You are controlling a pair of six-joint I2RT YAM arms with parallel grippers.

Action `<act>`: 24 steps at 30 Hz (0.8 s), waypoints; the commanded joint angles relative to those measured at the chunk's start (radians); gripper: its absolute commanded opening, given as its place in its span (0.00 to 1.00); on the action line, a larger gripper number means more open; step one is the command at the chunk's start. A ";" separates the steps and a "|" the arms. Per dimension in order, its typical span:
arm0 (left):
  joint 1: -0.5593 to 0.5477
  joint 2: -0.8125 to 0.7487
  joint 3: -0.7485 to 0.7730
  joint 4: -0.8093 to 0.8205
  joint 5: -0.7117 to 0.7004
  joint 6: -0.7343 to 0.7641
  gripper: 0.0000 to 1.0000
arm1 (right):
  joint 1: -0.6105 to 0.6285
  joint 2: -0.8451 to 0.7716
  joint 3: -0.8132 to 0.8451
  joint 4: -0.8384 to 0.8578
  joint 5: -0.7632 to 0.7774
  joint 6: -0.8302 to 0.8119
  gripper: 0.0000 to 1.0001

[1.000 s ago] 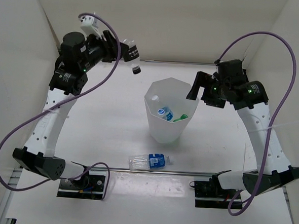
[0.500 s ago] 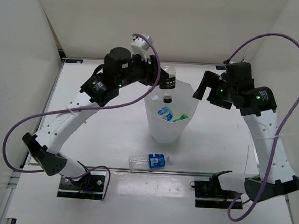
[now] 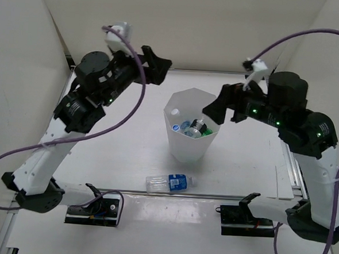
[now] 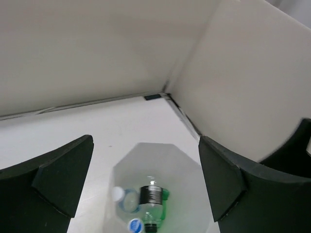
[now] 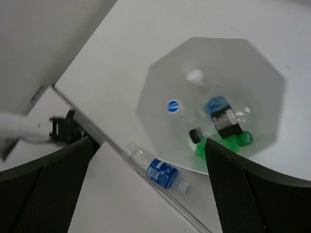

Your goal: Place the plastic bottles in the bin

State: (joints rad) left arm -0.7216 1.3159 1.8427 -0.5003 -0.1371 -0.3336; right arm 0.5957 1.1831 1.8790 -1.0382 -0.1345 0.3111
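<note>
Around me stand plain white walls (image 3: 221,26), back and both sides. Beneath me lies a white table (image 3: 133,153), evenly lit, a metal rail (image 3: 211,195) crossing its near edge.

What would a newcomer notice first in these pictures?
The white translucent bin stands mid-scene with several bottles inside, a green bottle and a black-labelled bottle among them. One blue-labelled bottle lies on the table in front of it. The left gripper and right gripper hang open on either side.

Overhead plus wrists (bin (image 3: 186,151) shared)
</note>
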 commanded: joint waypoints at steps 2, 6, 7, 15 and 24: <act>0.063 -0.183 -0.155 -0.102 -0.286 -0.008 1.00 | 0.281 0.143 0.060 -0.066 -0.042 -0.180 1.00; 0.106 -0.276 -0.241 -0.234 -0.363 -0.037 1.00 | 0.530 0.275 -0.053 -0.079 0.133 -0.265 1.00; 0.106 -0.291 -0.253 -0.263 -0.375 -0.057 1.00 | 0.603 0.294 -0.082 -0.069 0.185 -0.265 1.00; 0.106 -0.415 -0.358 -0.445 -0.394 -0.209 1.00 | 0.673 0.415 -0.325 0.070 0.252 -0.297 0.96; 0.106 -0.478 -0.381 -0.576 -0.415 -0.239 1.00 | 0.673 0.455 -0.555 0.263 0.018 -0.297 0.97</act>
State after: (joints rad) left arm -0.6178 0.8459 1.4624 -1.0084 -0.5320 -0.5533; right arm 1.2675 1.6444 1.3727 -0.8883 -0.0231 0.0353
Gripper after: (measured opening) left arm 0.998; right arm 0.973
